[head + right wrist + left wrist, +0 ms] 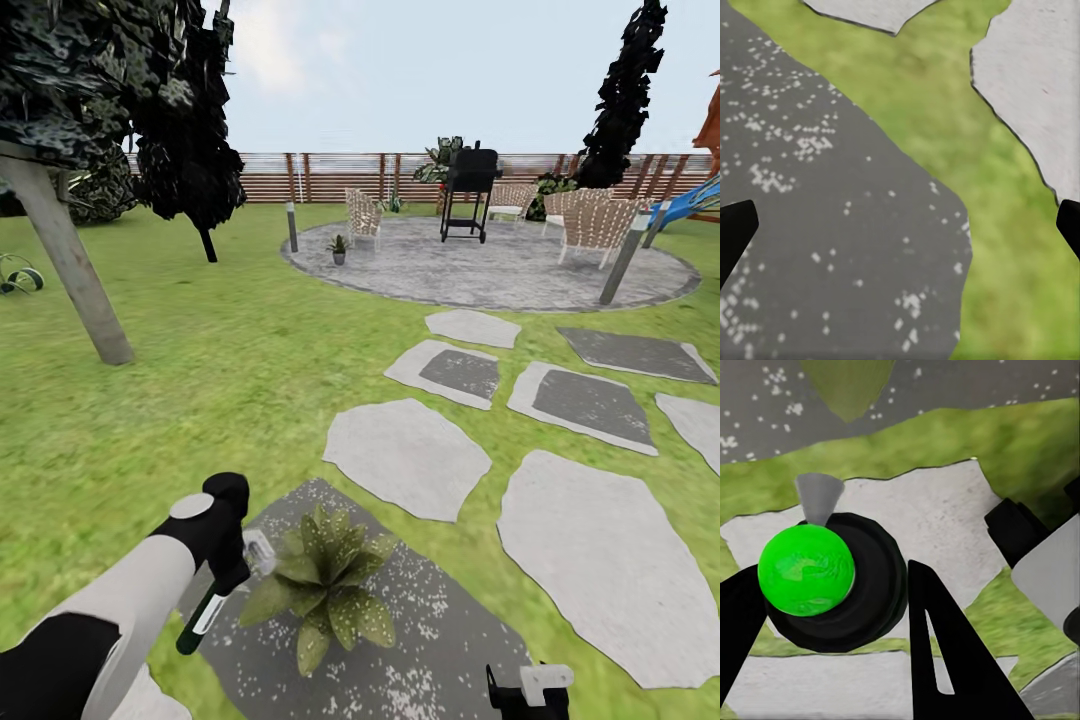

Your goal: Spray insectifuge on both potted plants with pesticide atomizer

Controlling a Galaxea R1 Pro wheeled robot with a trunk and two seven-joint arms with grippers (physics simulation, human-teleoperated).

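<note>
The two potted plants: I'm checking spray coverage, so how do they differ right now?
The near potted plant stands on a dark stepping stone speckled white, beside the left hand holding the pesticide atomizer. The far potted plant looks tiny on the round patio's edge, its stone unspeckled. Both are green rosettes.

A green lawn [230, 360] is carrying everything here. Pale grey stepping stones [408, 455] are lying flat in the grass, some with darker centres, trailing toward a round grey paved patio [500, 270]. A near potted plant [325, 585] is sitting on a dark speckled stone [440, 640] in the foreground. On the patio a second potted plant [339, 247] is standing near the edge, with a black grill [470, 190] and wicker chairs [595, 225] farther in. Grey bollard lamps [292, 226] are standing at the patio rim. A leaning tree trunk [70, 265] is rising from the grass.
</note>
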